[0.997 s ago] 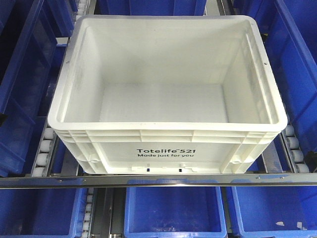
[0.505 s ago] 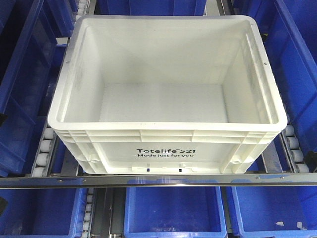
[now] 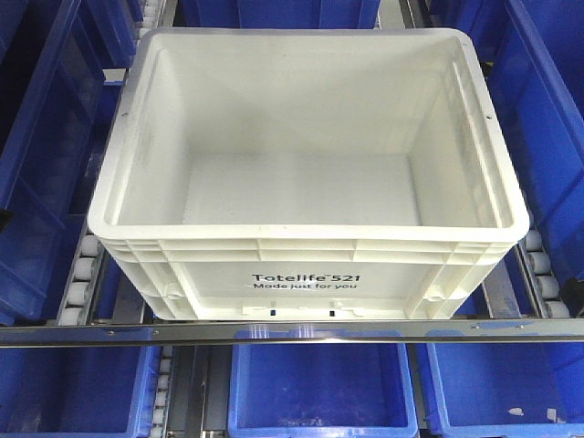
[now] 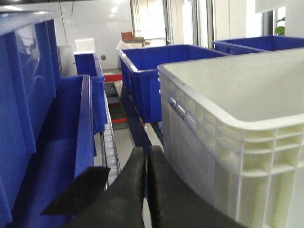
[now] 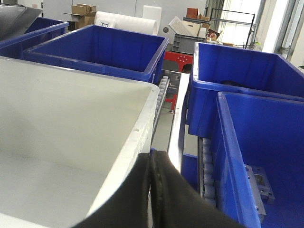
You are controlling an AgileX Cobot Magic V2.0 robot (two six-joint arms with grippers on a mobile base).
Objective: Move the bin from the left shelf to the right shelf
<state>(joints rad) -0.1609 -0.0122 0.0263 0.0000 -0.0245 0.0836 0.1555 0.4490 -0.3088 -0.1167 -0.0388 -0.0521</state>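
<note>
In the left wrist view the left gripper [image 4: 146,164] had its two black fingers pressed together on nothing, just beside the ribbed outer left wall of the white bin [image 4: 223,142], and in the right wrist view the right gripper [image 5: 152,178] was likewise closed and empty at the bin's right rim. The bin [image 3: 308,173] sat empty on a roller rack [image 3: 84,274] behind a metal rail [image 3: 292,330], hemmed by blue bins [image 3: 321,388]. It looked stiff, light and smooth-walled, likely best held under its ribbed rim from both sides; only dark parts of both grippers appeared at the side edges of the front view, and the destination shelf was not identifiable.
</note>
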